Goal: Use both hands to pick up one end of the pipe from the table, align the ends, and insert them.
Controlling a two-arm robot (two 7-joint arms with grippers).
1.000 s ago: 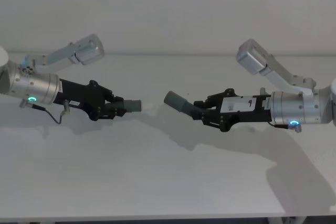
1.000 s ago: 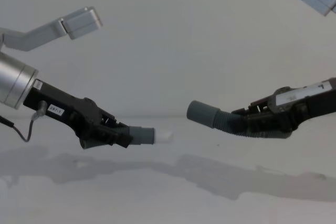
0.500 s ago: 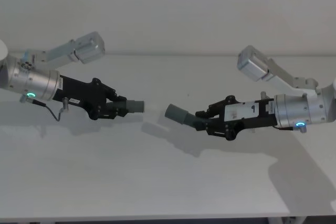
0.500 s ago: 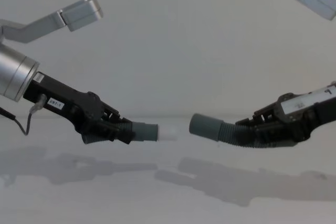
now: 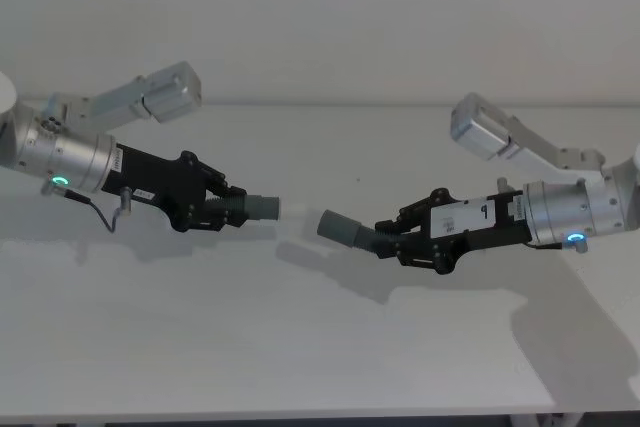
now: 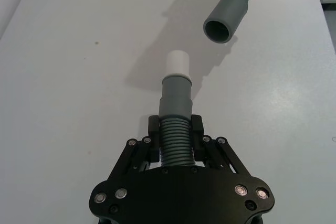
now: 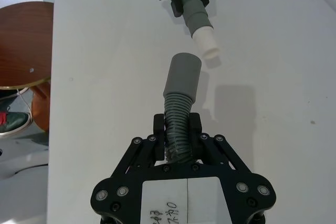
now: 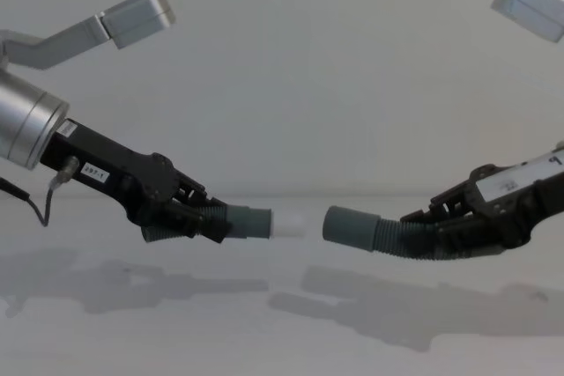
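Hose pieces, two, hang above the table [image 5: 300, 347], cuffs facing, close but apart. Left gripper [image 5: 222, 209] pinches the white-tipped piece [image 8: 256, 222]; right gripper [image 5: 400, 238] pinches the open-cuffed piece [image 8: 370, 231].

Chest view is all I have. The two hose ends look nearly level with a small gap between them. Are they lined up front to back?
Observer: No. In the head view, the grey cuff of the right hose piece, held in the right gripper, sits nearer the robot than the white tip of the left hose piece, held in the left gripper.
Operator: Are the ends touching?
Observer: No. The left wrist view shows bare table between them.
Operator: Is the cuff open?
Observer: Yes. The left wrist view looks into its hollow mouth.
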